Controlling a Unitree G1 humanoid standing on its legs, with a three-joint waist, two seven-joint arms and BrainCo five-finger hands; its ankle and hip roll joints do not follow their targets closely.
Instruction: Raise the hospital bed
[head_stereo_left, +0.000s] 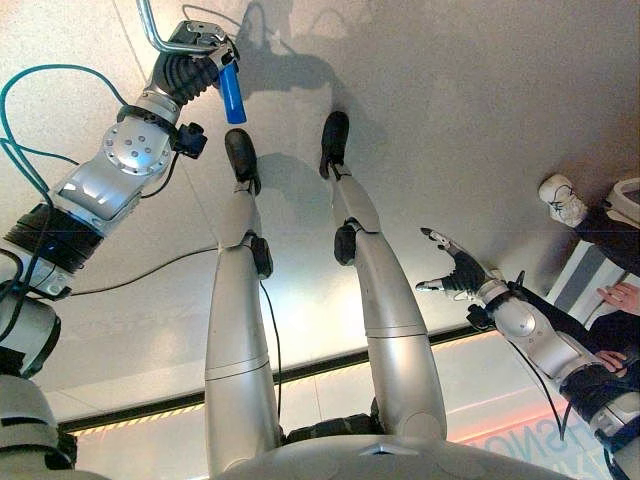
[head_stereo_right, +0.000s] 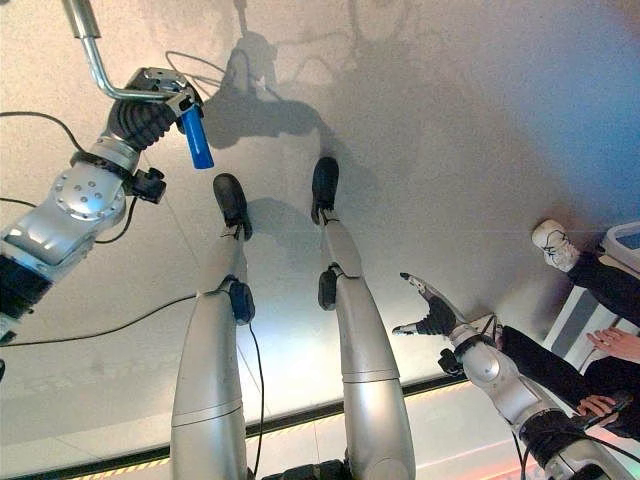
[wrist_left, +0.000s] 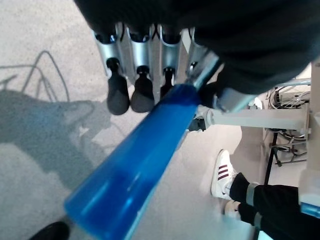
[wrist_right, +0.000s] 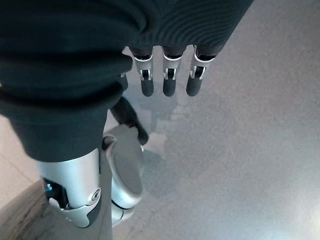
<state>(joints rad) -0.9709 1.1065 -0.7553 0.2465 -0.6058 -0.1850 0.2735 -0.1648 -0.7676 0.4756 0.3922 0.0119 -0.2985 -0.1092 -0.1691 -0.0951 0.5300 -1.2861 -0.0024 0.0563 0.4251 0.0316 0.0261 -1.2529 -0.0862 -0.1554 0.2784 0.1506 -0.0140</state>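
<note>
The left hand (head_stereo_left: 197, 57) is reached far forward at the upper left of the head views, its fingers curled shut at the top end of the blue handle (head_stereo_left: 231, 94) of a metal crank (head_stereo_left: 152, 32). The handle is a smooth, translucent blue sleeve that sticks out below the fist and slants down toward the floor; above the fist the bare metal rod bends sharply and runs up out of view. In the left wrist view the dark fingertips (wrist_left: 143, 95) sit in a row beside the top of the blue handle (wrist_left: 135, 165), which widens toward its free end, and the thin metal rod enters the sleeve right at the hand. Past the hand in that view stands part of a white bed frame (wrist_left: 260, 117), just beside the crank. The right hand (head_stereo_left: 458, 270) hangs low on the robot's right side, well apart from the crank, holding nothing, with its fingers straight and relaxed and the thumb spread away from them; in its own wrist view the fingertips (wrist_right: 170, 85) point down at the bare grey floor (wrist_right: 250, 150). At the right edge of the head views a person sits or stands close to the robot, with a white shoe (head_stereo_left: 562, 198) on the floor, dark trousers, and a hand (head_stereo_left: 622, 296) resting near the robot's right arm.
</note>
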